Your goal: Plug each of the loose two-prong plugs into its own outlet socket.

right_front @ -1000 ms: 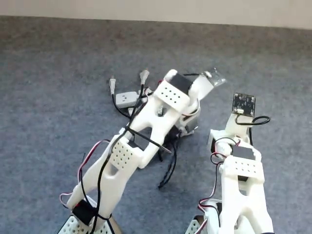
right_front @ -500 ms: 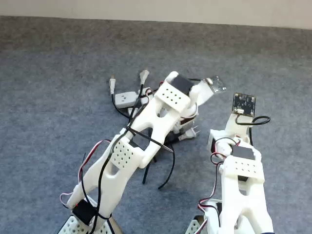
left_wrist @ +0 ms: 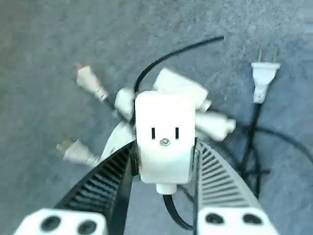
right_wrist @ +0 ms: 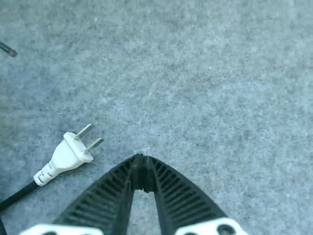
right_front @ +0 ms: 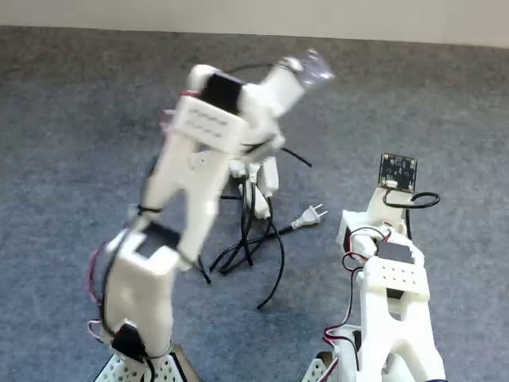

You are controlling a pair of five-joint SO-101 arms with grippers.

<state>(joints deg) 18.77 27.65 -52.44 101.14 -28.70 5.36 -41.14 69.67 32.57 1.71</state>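
Note:
My left gripper (left_wrist: 165, 149) is shut on a white outlet socket (left_wrist: 165, 137), held up off the carpet with its two slots facing the camera. More white outlet blocks (left_wrist: 182, 87) lie bunched on the carpet below it, with black cords. Two pale plugs (left_wrist: 90, 82) (left_wrist: 74, 152) lie beside them. In the high view the raised left arm (right_front: 208, 127) has the blocks (right_front: 262, 187) lying under it. A white two-prong plug (right_front: 308, 216) lies on the carpet, close in front of my right gripper (right_wrist: 143, 171), which is shut and empty. The same plug (right_wrist: 68, 152) lies just beside its tips.
Grey carpet (right_front: 413, 95) covers the whole work area. Black cords (right_front: 250, 247) loop loosely on it between the two arms. A pale wall strip (right_front: 358, 16) runs along the far edge.
The left arm has risen and swung left and back, lifting the outlet socket and leaving the other blocks on the carpet. The white plug stays on the carpet. The right arm kept still.

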